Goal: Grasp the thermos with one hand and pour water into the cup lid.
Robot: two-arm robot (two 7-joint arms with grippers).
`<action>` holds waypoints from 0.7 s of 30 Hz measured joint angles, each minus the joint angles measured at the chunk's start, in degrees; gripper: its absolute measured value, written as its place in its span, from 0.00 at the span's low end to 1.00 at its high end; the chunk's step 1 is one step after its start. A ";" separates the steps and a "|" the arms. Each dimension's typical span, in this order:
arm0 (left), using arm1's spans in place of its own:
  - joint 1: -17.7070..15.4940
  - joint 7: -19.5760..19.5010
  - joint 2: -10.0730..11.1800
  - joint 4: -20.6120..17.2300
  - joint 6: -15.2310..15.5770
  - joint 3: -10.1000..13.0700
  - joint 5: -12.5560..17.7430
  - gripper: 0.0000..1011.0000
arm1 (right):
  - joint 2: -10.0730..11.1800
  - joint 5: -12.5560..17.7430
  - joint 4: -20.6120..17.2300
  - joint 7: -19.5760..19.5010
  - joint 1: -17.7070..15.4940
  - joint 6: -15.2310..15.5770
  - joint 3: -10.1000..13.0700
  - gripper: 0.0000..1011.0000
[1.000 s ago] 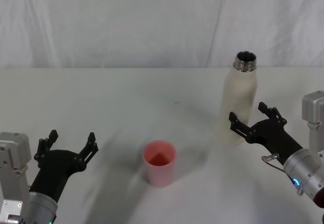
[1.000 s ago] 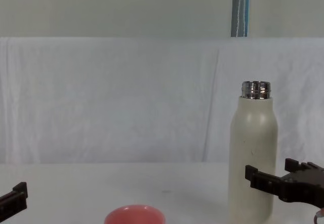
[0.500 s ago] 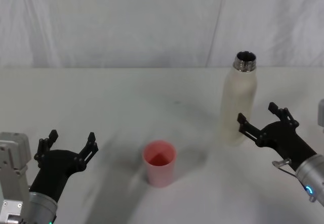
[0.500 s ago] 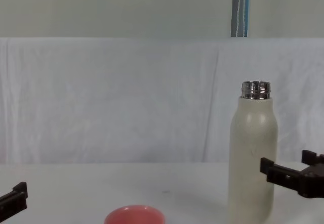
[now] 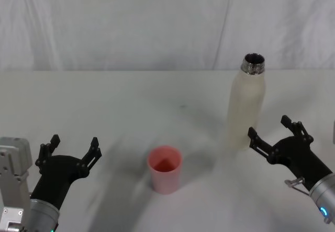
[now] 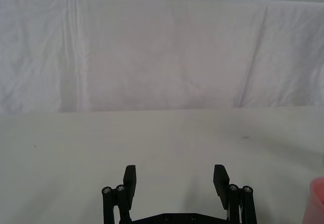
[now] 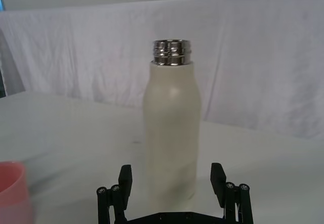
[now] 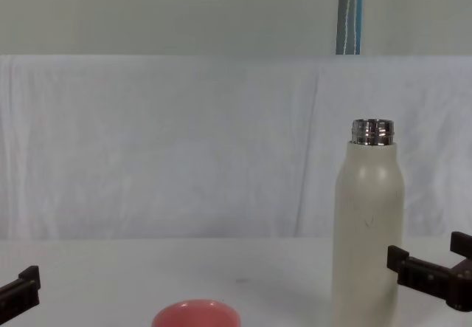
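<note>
The cream-white thermos (image 5: 246, 106) stands upright at the right of the table, its steel neck open; it also shows in the chest view (image 8: 368, 231) and right wrist view (image 7: 171, 133). My right gripper (image 5: 275, 133) is open, just right of and nearer than the thermos, apart from it; its black fingers (image 7: 125, 177) flank the bottle's base in the right wrist view. The pink cup lid (image 5: 165, 168) sits upright at the table's middle front, its rim (image 8: 196, 314) low in the chest view. My left gripper (image 5: 73, 148) rests open at the front left, nothing between its fingers (image 6: 129, 178).
The table top is smooth and white and a white backdrop (image 5: 157, 22) hangs behind it. A blue-striped pole (image 8: 351, 13) rises above the backdrop.
My right gripper has drawn back rightward and toward the front, away from the thermos. The thermos, cup lid and left arm have not moved.
</note>
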 joint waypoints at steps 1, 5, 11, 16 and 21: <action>0.00 0.00 0.00 0.00 0.00 0.00 0.00 0.99 | -0.02 -0.07 -0.11 0.00 -0.17 -0.09 -0.08 0.99; 0.00 0.00 0.00 0.00 0.00 0.00 0.00 0.99 | -0.05 -0.43 -0.46 0.13 -0.89 -0.48 -0.52 0.99; 0.00 0.00 0.00 0.00 0.00 0.00 0.00 0.99 | -0.07 -0.76 -0.73 0.61 -1.38 -0.84 -1.03 0.99; 0.00 -0.01 0.00 0.00 0.00 0.00 0.00 0.99 | -0.05 -1.13 -0.76 1.06 -1.48 -1.41 -1.46 0.99; 0.00 0.00 0.00 0.00 0.00 0.00 0.00 0.99 | -0.10 -1.48 -0.75 1.38 -1.70 -2.26 -1.83 0.99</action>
